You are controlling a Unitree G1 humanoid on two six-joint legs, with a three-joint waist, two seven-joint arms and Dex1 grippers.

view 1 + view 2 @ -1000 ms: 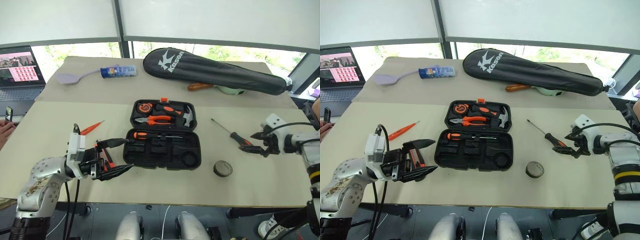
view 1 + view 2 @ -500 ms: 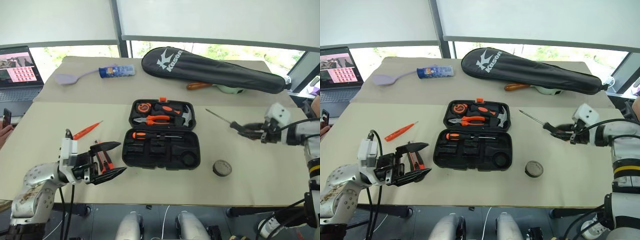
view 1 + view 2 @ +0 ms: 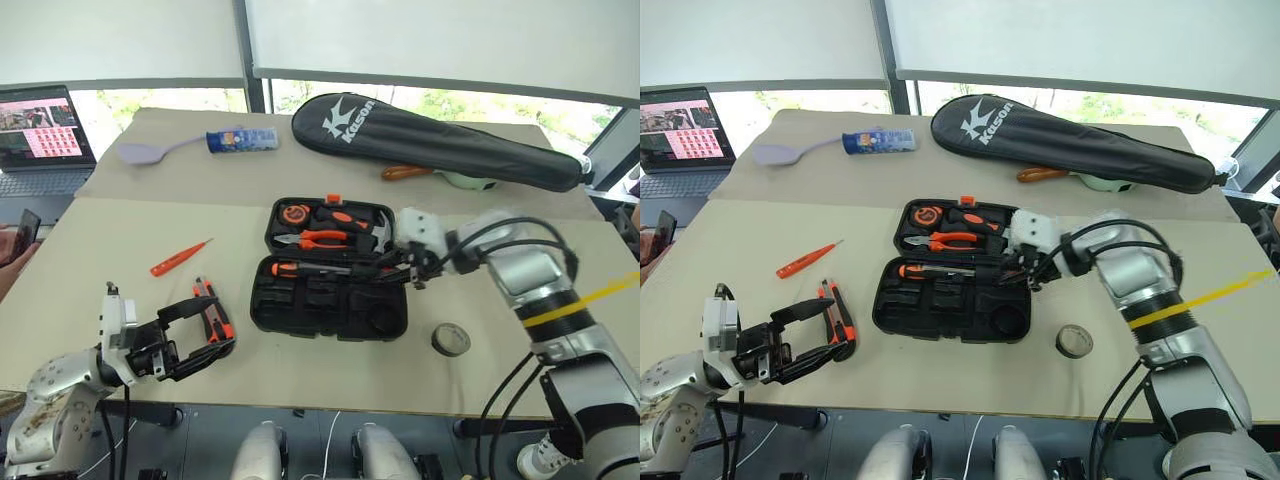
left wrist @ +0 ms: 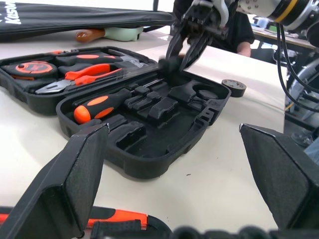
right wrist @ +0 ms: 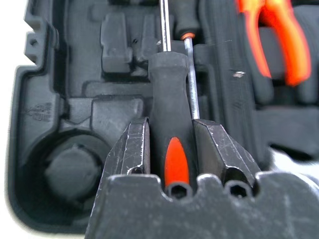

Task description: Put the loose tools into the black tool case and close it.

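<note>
We see the right gripper pinching a black-and-orange-handled screwdriver over the open black moulded-plastic tool case, shaft along its recesses. The left gripper hangs spread wide beside the orange-and-black utility knife on the tan table.

Open black tool case mid-table (one screwdriver seated).
</note>
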